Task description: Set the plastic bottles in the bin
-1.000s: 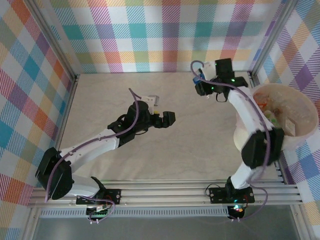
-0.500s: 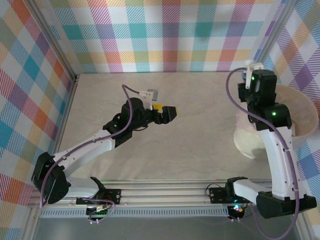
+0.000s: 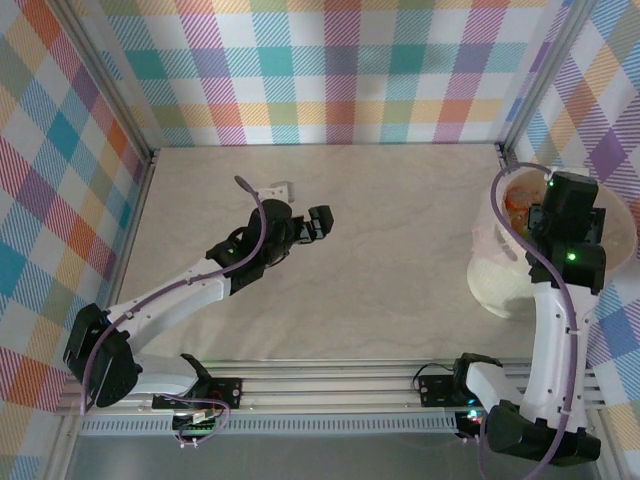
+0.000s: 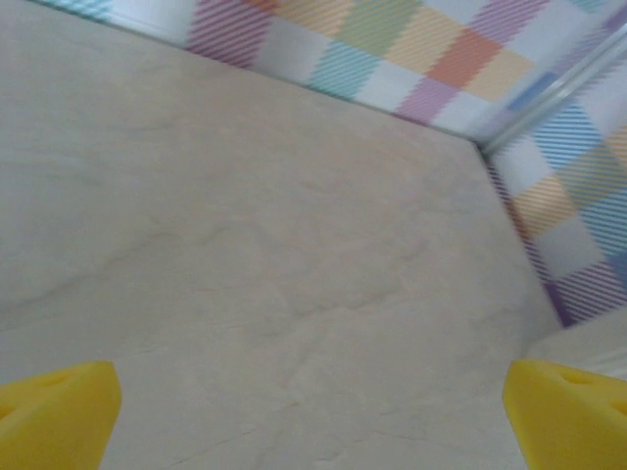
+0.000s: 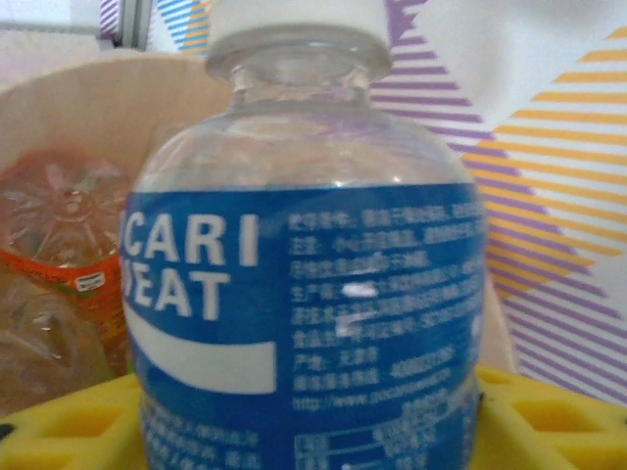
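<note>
Since half a second ago the right arm swung further right; the right gripper (image 5: 306, 423) now hangs over the one bin (image 3: 494, 282). One blue-labelled bottle (image 5: 304, 279) stands between its yellow fingers (image 5: 549, 416); pinched or loose, I cannot tell. At least two more bottles, one orange-labelled (image 5: 61, 245), lie inside. The left gripper (image 3: 321, 221) is spread wide above the table (image 3: 400, 260), its arm stretched forward.
</note>
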Motion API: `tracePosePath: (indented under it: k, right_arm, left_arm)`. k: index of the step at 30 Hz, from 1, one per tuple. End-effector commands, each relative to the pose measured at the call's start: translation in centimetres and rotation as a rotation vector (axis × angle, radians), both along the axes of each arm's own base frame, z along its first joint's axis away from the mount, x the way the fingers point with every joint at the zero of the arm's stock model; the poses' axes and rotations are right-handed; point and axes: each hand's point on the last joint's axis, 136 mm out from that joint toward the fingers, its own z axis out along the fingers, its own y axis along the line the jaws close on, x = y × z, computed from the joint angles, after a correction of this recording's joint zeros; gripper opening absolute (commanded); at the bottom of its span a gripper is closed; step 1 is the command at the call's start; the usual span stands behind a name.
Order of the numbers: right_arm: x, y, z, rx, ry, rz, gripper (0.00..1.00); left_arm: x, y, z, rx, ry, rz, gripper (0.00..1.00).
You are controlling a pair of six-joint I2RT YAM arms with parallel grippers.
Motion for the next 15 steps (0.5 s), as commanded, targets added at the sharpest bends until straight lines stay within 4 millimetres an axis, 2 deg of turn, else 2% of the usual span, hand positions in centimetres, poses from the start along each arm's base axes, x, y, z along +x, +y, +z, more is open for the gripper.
tracePosePath:
  k: [1, 4, 10, 12, 15]
  right_arm:
    - [0.2, 0.3, -0.4, 0.037, 0.025, 0.011, 0.73]
    - [0.3, 0.4, -0.2, 0.059, 0.000, 0.002, 0.81]
    - [0.3, 1.2, 1.8, 0.145, -0.092, -0.015, 0.86]
    - [0.8, 2.5, 2.9, 0.200, -0.153, 0.028, 0.87]
    - [2.4, 6.3, 5.3, 0.305, -0.276, 0.200, 0.87]
  left_arm:
    - [0.4, 3.7, 1.0, 0.067, -0.024, 0.139, 1.00]
    - [0.2, 5.4, 0.6, 0.117, -0.015, 0.189, 1.00]
    - [-0.6, 10.0, 0.4, 0.175, -0.028, 0.318, 1.00]
    - [-1.1, 12.1, 0.8, 0.204, -0.035, 0.387, 1.00]
    - [-2.0, 15.8, 1.2, 0.277, -0.046, 0.499, 1.00]
